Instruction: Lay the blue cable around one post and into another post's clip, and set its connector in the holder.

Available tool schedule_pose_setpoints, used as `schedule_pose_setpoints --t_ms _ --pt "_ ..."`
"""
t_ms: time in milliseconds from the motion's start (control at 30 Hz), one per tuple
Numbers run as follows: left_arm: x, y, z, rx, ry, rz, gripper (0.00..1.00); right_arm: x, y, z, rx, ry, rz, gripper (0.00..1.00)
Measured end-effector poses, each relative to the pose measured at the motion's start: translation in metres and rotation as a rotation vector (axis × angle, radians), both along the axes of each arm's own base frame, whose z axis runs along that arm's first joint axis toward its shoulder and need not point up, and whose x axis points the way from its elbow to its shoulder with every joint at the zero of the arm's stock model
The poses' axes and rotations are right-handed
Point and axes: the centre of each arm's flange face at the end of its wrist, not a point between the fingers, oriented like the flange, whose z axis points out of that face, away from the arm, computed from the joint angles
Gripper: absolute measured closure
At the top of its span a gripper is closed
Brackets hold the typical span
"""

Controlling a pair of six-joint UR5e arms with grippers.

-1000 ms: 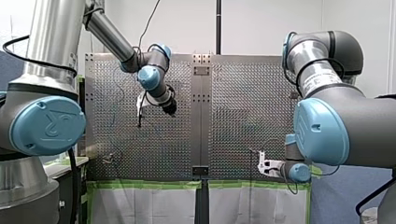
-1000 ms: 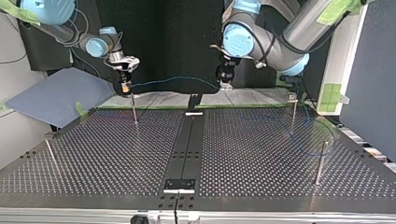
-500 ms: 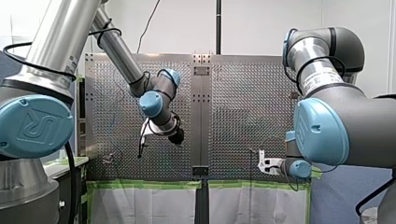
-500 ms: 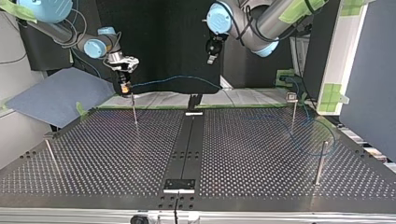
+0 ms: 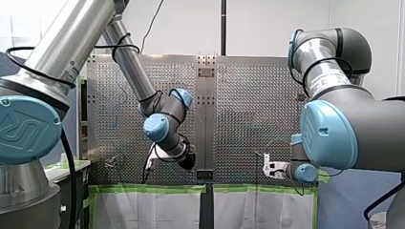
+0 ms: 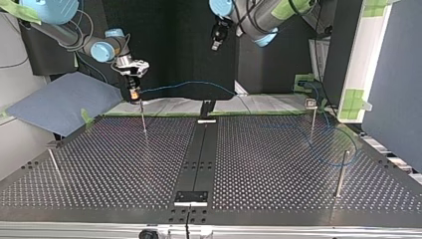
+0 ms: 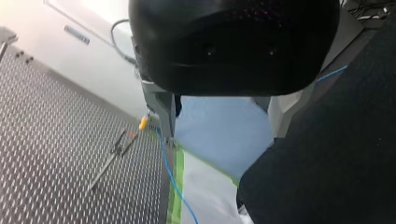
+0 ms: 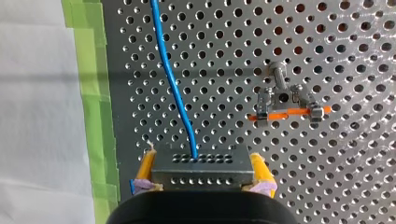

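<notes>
My right end effector (image 8: 204,173) is clamped on the grey connector (image 8: 201,161), one yellow pad pressed against each of its ends. In the right wrist view the connector hangs over the perforated counter (image 8: 224,37), near the holder (image 8: 285,105) but apart from it and off to one side, so it is not yet seated. The holder is a small metal fixture with orange pieces across it. The blue cable (image 8: 173,88) leaves the connector's face and runs ahead over the counter, passing beside the holder without touching it. A strip of green tape (image 8: 95,93) marks the counter's edge on the far side of the cable from the holder. In the top view the cable sags through the air away from the holder, toward the far side of the counter. There it comes down by the post with a clip (image 6: 312,112) and lies in a slack loop near a plain post (image 6: 341,172). I cannot tell whether it is seated in the clip or rounds either post. My left end effector (image 6: 215,45) is held out from the counter, well away from the holder and clear of the cable; I cannot tell how its fingers are set.
</notes>
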Motion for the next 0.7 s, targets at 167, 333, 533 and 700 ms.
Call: schedule_pose_setpoints --t_ms 167,333,533,700 --pt "-0.001 -0.023 -0.007 -0.025 -0.028 -0.045 0.0 0.001 0.001 0.0 0.004 0.0 0.003 0.98" --pt "0.01 -0.039 -0.015 -0.058 -0.05 -0.058 0.0 0.001 0.001 0.0 0.007 -0.001 0.003 0.98" --pt "0.035 -0.041 -0.031 -0.09 -0.053 -0.053 0.0 0.003 0.002 0.0 0.008 -0.002 0.008 0.98" --pt "0.05 -0.034 -0.049 -0.096 -0.047 -0.054 0.0 0.004 0.003 0.0 0.008 -0.002 0.011 0.98"
